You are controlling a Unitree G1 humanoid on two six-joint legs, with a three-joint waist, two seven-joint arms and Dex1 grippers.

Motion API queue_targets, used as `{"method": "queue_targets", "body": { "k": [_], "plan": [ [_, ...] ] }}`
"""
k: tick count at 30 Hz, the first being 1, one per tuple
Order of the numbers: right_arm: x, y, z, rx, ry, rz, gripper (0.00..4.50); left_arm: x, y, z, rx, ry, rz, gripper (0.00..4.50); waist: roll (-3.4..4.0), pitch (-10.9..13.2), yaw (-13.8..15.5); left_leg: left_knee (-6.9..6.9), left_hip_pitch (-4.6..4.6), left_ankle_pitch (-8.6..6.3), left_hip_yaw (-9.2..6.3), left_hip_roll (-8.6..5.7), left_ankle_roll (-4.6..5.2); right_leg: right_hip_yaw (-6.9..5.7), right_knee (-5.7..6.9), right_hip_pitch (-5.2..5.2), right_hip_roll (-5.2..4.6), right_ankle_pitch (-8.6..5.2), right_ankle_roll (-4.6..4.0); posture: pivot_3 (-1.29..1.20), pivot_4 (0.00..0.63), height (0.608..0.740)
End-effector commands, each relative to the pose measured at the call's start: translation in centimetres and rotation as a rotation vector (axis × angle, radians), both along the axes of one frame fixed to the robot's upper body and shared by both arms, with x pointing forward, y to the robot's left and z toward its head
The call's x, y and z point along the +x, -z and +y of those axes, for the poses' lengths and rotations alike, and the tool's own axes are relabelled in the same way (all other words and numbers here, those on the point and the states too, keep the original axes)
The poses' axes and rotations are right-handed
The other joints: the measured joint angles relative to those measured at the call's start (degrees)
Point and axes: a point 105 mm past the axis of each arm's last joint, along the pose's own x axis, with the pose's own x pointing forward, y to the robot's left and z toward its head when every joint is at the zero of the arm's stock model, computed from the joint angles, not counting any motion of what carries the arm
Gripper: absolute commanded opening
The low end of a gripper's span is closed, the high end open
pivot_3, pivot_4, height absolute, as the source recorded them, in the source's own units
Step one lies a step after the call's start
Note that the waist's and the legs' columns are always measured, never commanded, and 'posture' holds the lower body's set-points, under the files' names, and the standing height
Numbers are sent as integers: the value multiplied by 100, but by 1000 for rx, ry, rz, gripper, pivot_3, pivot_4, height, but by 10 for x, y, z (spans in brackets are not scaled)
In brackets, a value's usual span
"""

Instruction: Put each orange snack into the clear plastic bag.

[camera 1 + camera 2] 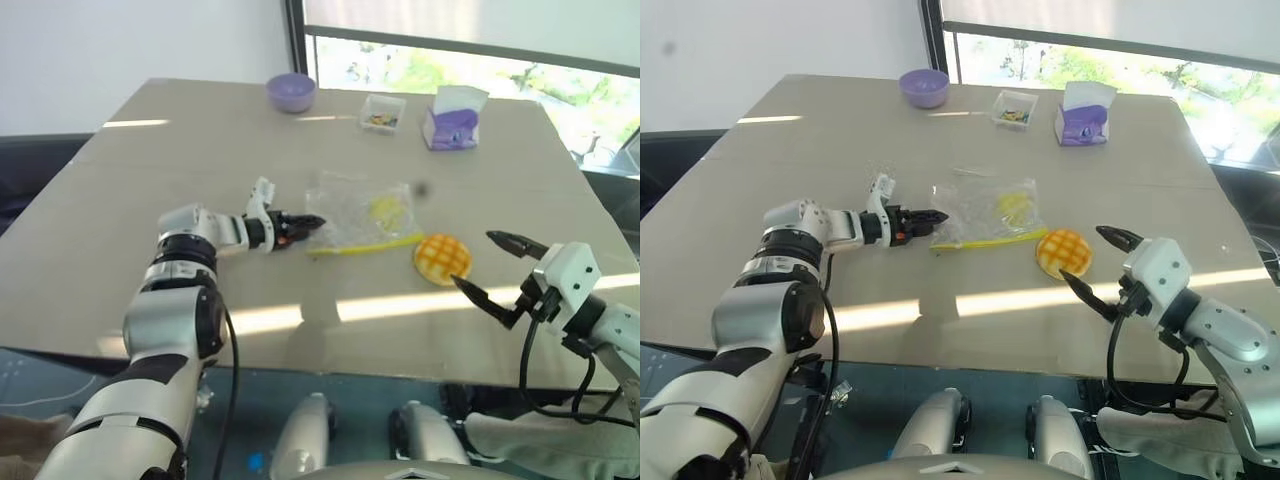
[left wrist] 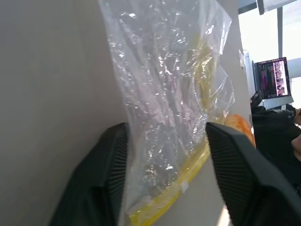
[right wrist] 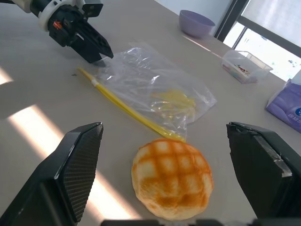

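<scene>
Right now the bag (image 1: 362, 218) is lying flat near the middle of the table (image 1: 120, 230), its yellow seal strip (image 1: 365, 246) running along the edge nearest the robot, so the bag's long axis is stretching left to right and its mouth is facing back toward the robot. The left gripper (image 1: 305, 226) is sitting at the bag's left corner, pointing rightward along the strip; in the left wrist view its two fingers (image 2: 106, 179) are straddling the crinkled film with the plastic passing between them, the jaws partly drawn in but with gaps showing on both sides, so whether they are pinching the bag yet I cannot tell. The bun (image 1: 443, 258) is resting on the table just beyond the strip's right end, close beside the bag but outside it. The right gripper (image 1: 495, 268) is hovering with its jaws spread wide and holding nothing, and the bun is lying straight ahead between its fingers (image 3: 73, 174) in the right wrist view, making this arm the nearer one for the pick. Being round, the bun is offering no favoured grasp axis; the coming move seems to depend on the left side lifting the mouth open toward the bun.
</scene>
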Motion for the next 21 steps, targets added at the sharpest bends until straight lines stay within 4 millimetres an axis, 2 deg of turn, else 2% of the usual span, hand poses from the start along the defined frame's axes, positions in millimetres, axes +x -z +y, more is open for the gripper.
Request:
{"method": "queue_targets", "body": {
  "k": [1,2,6,12,14,17,21],
  "plan": [
    [-1,-9,9,-6,-15,-57,4500,-9,11,-9,-42,6,107,634,-4,2,-3,0,-1,-1,0,0,2,0,-2,0,0,0,0,0,150,740],
    [0,-7,12,-15,-16,-67,4500,-10,9,-11,-63,7,114,85,-4,2,-5,0,-2,-2,0,0,3,0,-3,-1,0,0,0,0,150,740],
    [5,-1,25,-61,-21,-101,4500,-13,-1,-15,-144,13,135,85,-2,3,-52,0,2,-2,3,1,4,3,0,-2,1,-3,6,0,150,740],
    [26,13,51,-255,-40,-245,4500,-22,-56,-15,-316,39,108,85,-50,35,-160,0,-8,-2,3,3,3,5,2,-14,2,-2,7,0,150,740],
    [45,26,57,-338,-23,-280,4500,-23,-74,-14,-339,52,65,85,-77,51,-231,-2,-10,-2,1,7,3,9,4,-20,4,1,4,0,150,740],
    [72,42,69,-449,-12,-340,4500,-23,-88,-12,-351,40,5,85,-89,63,-313,-4,-5,-1,1,14,1,35,11,-33,7,17,-2,0,150,740],
    [97,36,86,-477,19,-405,4500,-26,-96,-9,-344,32,-42,85,-89,74,-311,-10,-6,1,15,34,-5,53,17,-47,6,19,-4,0,150,740]
  ]
}}
